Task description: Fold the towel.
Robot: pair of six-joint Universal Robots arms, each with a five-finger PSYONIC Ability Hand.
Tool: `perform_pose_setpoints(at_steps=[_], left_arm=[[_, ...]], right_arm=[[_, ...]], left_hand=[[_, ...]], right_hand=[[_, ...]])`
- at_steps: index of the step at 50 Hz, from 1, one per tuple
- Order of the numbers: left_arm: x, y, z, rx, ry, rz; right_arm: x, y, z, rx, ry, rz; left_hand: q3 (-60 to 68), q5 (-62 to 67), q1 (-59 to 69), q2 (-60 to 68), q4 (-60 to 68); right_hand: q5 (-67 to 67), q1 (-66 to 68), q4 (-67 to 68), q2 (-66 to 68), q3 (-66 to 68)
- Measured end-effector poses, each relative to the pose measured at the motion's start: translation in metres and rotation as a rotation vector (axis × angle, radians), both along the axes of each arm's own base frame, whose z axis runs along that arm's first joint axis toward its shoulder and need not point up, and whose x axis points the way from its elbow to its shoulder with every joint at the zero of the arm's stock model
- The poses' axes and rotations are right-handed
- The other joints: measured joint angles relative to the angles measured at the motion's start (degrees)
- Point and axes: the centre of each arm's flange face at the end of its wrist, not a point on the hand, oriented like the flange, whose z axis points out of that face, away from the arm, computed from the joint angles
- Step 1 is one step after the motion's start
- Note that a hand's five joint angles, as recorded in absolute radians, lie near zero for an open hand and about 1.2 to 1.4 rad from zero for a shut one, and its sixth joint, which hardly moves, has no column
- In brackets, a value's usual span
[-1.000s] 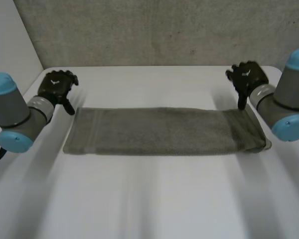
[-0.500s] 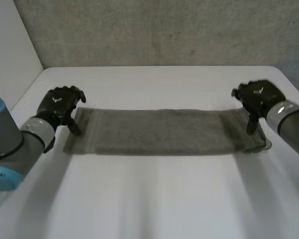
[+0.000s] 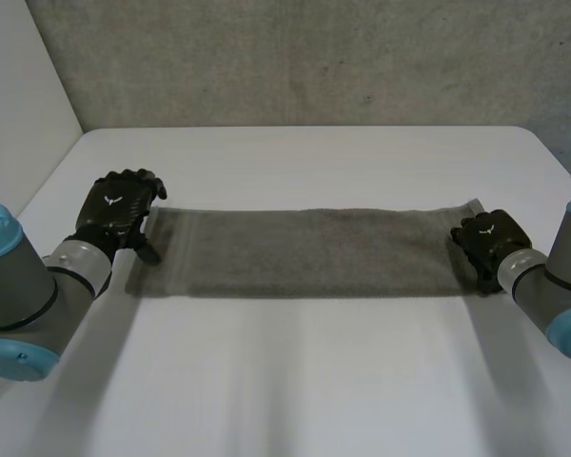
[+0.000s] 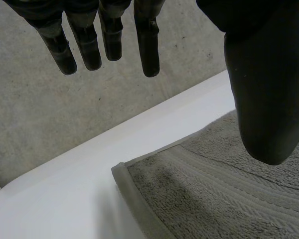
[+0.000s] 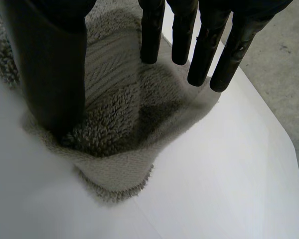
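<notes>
Folding looks partly done: the grey terry-cloth towel [image 3: 314, 252] lies as a long narrow strip across the white table [image 3: 295, 381]. The left hand [image 3: 119, 214] is open over its left end. The right hand [image 3: 487, 243], fingers straight, sets its thumb on the right end. Neither grips, and the crosswise fold remains.

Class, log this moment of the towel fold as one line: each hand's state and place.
towel: spread on white table | left hand: open, at its left end | right hand: open, thumb on bunched right end

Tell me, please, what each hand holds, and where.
Nothing is held: the left hand hangs open over a towel corner; the right hand presses its thumb on the other end.
</notes>
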Motion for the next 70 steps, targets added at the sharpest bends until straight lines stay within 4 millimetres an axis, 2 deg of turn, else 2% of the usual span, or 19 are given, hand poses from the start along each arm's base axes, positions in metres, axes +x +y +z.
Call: perform_pose_setpoints(at_steps=[6,12,21,28,33,37,41,43,44,46,47,49,50,52,55,59,62,65,70], left_arm=[[0.000,0.000,-0.001,0.005,-0.001,0.000],[0.000,0.000,-0.004,0.011,-0.003,0.000],[0.000,0.000,-0.006,0.015,-0.005,-0.001],[0.000,0.000,-0.006,0.015,-0.005,-0.001],[0.000,-0.001,-0.005,0.013,-0.005,-0.001],[0.000,-0.001,-0.006,0.013,-0.006,-0.001],[0.000,-0.001,-0.006,0.013,-0.007,-0.001],[0.000,0.000,-0.007,0.014,-0.009,-0.001],[0.000,0.000,-0.007,0.014,-0.009,-0.001],[0.000,0.000,-0.007,0.014,-0.010,-0.002],[0.000,0.000,-0.007,0.015,-0.010,-0.002],[0.000,0.000,-0.007,0.015,-0.011,-0.002],[0.000,0.000,-0.007,0.015,-0.011,-0.002],[-0.001,0.000,-0.008,0.016,-0.012,-0.002],[-0.001,0.000,-0.008,0.017,-0.012,-0.003],[-0.001,0.001,-0.008,0.018,-0.013,-0.006],[-0.002,0.002,-0.008,0.018,-0.013,-0.009],[-0.004,0.003,-0.008,0.018,-0.013,-0.013],[-0.009,0.006,-0.004,0.009,-0.010,-0.030]], right_arm=[[-0.004,-0.002,-0.001,-0.002,0.026,-0.003],[-0.009,-0.006,0.003,-0.016,0.035,-0.015],[-0.024,-0.019,0.018,-0.064,0.038,-0.062],[-0.056,-0.039,0.036,-0.121,0.059,-0.147],[-0.077,-0.055,0.060,-0.187,0.130,-0.236],[-0.078,-0.062,0.086,-0.257,0.173,-0.281],[-0.047,-0.059,0.114,-0.344,0.178,-0.253],[-0.001,-0.046,0.130,-0.405,0.156,-0.171],[0.009,-0.042,0.133,-0.416,0.152,-0.153],[0.061,-0.017,0.141,-0.458,0.123,-0.046],[0.074,-0.010,0.142,-0.464,0.116,-0.019],[0.121,0.022,0.136,-0.474,0.094,0.097],[0.131,0.030,0.134,-0.474,0.089,0.123],[0.175,0.071,0.114,-0.459,0.080,0.253],[0.212,0.116,0.078,-0.416,0.110,0.392],[0.231,0.158,0.029,-0.359,0.205,0.515],[0.230,0.166,0.012,-0.338,0.259,0.539],[0.223,0.163,0.011,-0.329,0.275,0.527],[0.202,0.146,0.040,-0.317,0.185,0.463]], left_hand=[[0.0,0.0,0.0,0.0,0.0],[0.0,0.0,0.0,0.0,0.0],[0.0,0.0,0.0,0.0,0.0],[0.0,0.0,0.0,0.0,0.0],[0.0,0.0,0.0,0.0,0.0],[0.0,0.0,0.0,0.0,0.0],[0.0,0.0,0.0,0.0,0.0],[0.0,0.0,0.0,0.0,0.0],[0.0,0.0,0.0,0.0,0.0],[0.0,0.0,0.0,0.0,0.0],[0.0,0.0,0.0,0.0,0.0],[0.0,0.0,0.0,0.0,0.0],[0.0,0.0,0.0,0.0,0.0],[0.0,0.0,0.0,0.0,0.0],[0.0,0.0,0.0,0.0,0.0],[0.0,0.0,-0.2,0.0,0.0],[0.0,0.0,-0.2,0.0,0.0],[0.0,0.0,-0.2,0.0,0.0],[0.0,0.0,-0.2,0.0,0.0]], right_hand=[[8.2,11.1,9.9,11.5,10.2],[45.4,43.9,49.7,51.1,49.8],[49.7,49.0,52.4,52.3,52.7],[49.7,49.6,52.4,52.3,52.7],[49.7,49.9,52.4,52.3,52.8],[49.7,49.9,52.4,52.3,52.8],[49.7,50.1,52.4,52.4,52.9],[49.7,50.1,52.4,52.6,52.9],[49.7,50.2,52.4,52.6,52.9],[49.7,50.1,52.4,52.6,52.9],[49.7,50.1,52.5,52.6,52.9],[49.7,50.2,52.7,52.6,53.0],[49.7,50.2,52.7,52.6,53.0],[46.0,46.8,48.0,48.3,48.3],[20.4,21.8,23.2,22.9,23.3],[-10.0,-7.0,-6.3,-6.3,-6.1],[-12.1,-10.3,-10.1,-9.2,-10.4],[-12.1,-10.6,-10.1,-9.2,-10.5],[-12.1,-11.0,-10.1,-9.2,-10.5]])
